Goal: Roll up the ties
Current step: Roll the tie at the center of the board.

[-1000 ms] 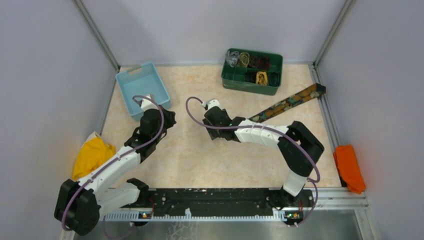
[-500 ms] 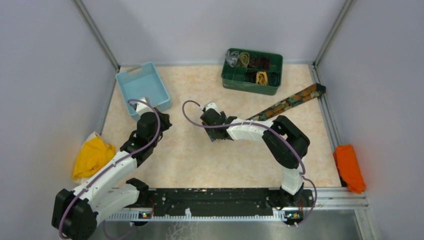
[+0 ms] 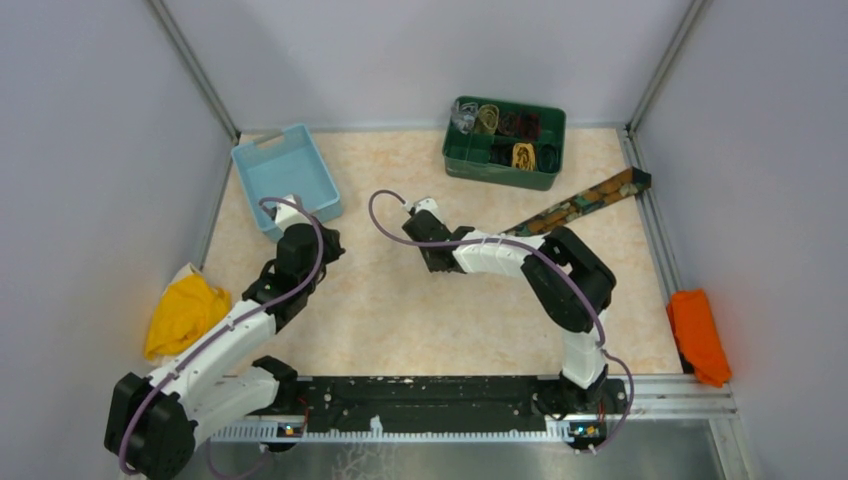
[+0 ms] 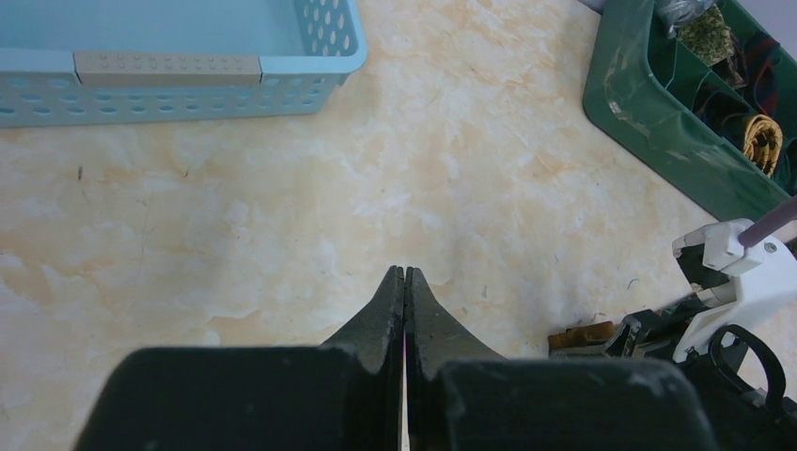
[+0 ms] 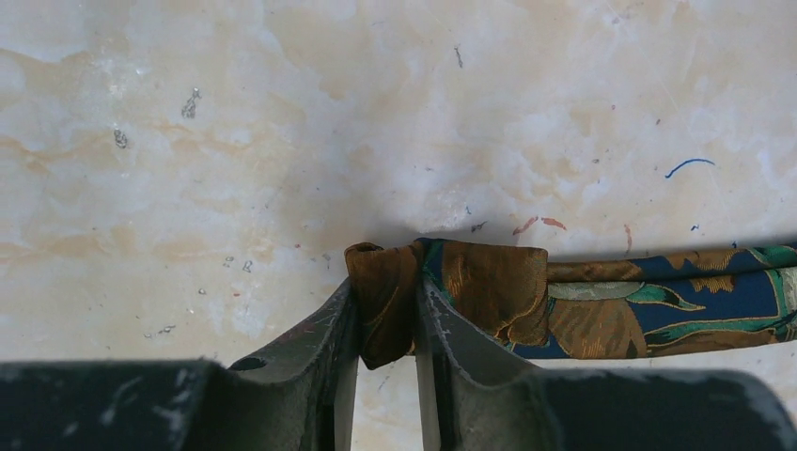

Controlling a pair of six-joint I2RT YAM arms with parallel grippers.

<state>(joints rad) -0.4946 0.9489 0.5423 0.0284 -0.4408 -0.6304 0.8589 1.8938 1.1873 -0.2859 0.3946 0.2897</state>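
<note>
Right gripper (image 5: 385,299) clamped on the folded tip of the patterned tie (image 5: 658,310), whose length trails off to its right; best wind slowly, holding tension; left gripper (image 4: 404,282) pinched shut on nothing.

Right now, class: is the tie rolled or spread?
Mostly spread: the tie is folded only at its end, pinched by the right end effector.

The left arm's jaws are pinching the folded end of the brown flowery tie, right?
Not quite. It's the right arm whose jaws are pinching the folded end of the brown flowery tie, as the right wrist view shows. The left arm has its jaws shut on nothing.
</note>
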